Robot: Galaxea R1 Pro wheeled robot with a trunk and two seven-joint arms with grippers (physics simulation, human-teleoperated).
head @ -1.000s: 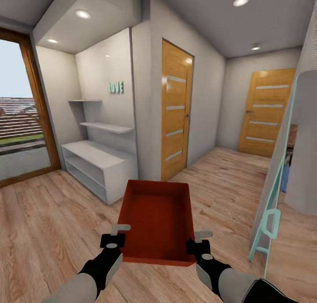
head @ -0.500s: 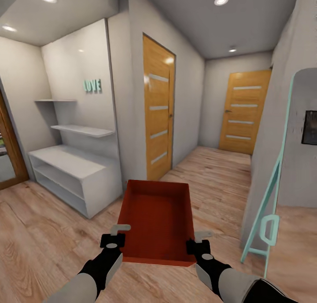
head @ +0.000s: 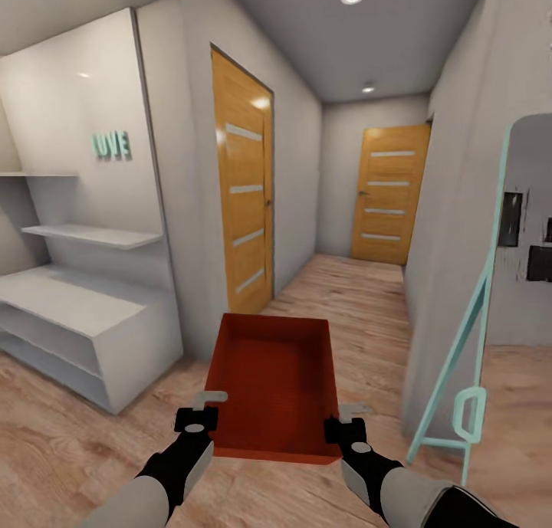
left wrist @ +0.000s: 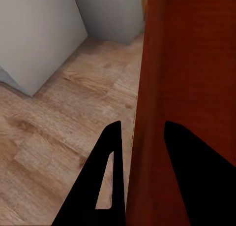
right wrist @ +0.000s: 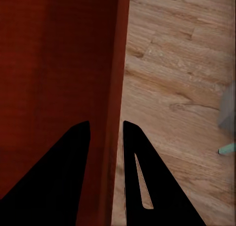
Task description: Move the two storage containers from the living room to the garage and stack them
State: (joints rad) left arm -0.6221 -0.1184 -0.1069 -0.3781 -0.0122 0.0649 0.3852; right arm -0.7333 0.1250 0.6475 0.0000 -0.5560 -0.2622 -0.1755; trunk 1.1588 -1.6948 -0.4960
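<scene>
One orange-red storage container (head: 274,382), an open-topped bin, is carried level in front of me above the light wood plank floor (head: 360,306). My left gripper (head: 213,399) is shut on its left wall and my right gripper (head: 343,413) is shut on its right wall. In the left wrist view the black fingers (left wrist: 110,157) of the left gripper (left wrist: 142,125) straddle the red wall of the container (left wrist: 187,63). The right wrist view shows the right gripper (right wrist: 106,123) clamped the same way over the container's rim (right wrist: 115,63). The garage is out of view.
A corridor runs ahead with a wooden door (head: 244,206) on its left wall and another door (head: 389,195) at its far end. A white shelf unit (head: 77,321) stands at the left. A teal-framed leaning mirror (head: 479,336) and a wall corner (head: 425,283) are close on the right.
The whole view has swung right: the glass door has left the picture, the shelf unit has slid left and the corridor is more centred. Both grippers keep the same hold on the container.
</scene>
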